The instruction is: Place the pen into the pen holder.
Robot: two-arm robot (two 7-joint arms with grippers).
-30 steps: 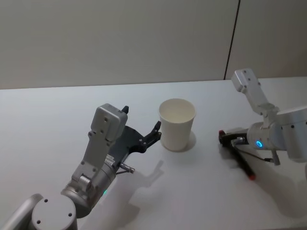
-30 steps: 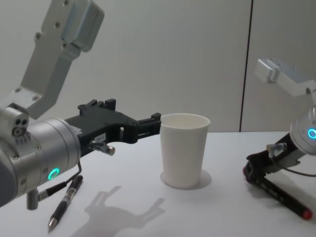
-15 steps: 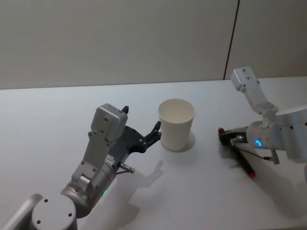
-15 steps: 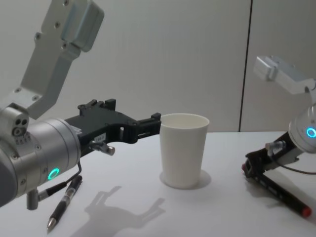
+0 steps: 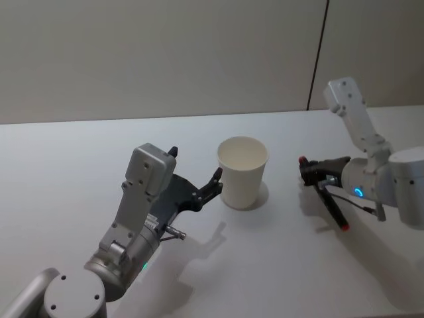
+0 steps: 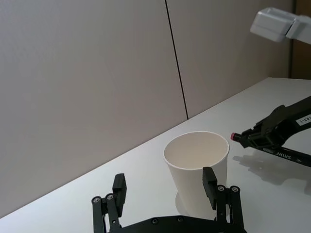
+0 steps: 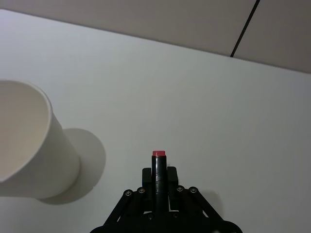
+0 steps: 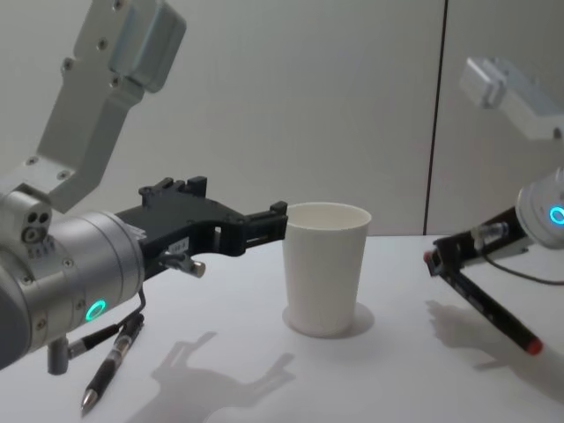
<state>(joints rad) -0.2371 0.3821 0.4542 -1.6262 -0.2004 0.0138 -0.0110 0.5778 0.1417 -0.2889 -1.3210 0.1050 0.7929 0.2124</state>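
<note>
While the right gripper (image 5: 311,173) hangs above the white surface (image 5: 79,165) to the right of the pen holder (image 5: 243,177), its jaws are clenched on one pen (image 8: 480,300), a black one with red at both ends. It grips the pen close to the upper end, so a short red-capped stub pokes out past the jaws toward the cup. The rest of the barrel slants down and away to the right. Its shadow lies on the surface under it; whether the low tip touches the surface cannot be told.

One pen holder is in play: a plain white paper cup, upright and open-mouthed, standing on the surface between the two grippers and apart from the held pen. From the right wrist view its inside looks bare as far as can be seen.

At the cup's left side the left gripper (image 5: 195,164) is held level above the surface. Its jaws are spread and grasp nothing, and the nearer black finger (image 6: 210,178) comes just beside the cup wall; contact cannot be made out.

A second pen (image 8: 111,363), dark and slim, lies flat on the surface below the left arm, well apart from the cup. That makes two pens, one cup and two grippers.
</note>
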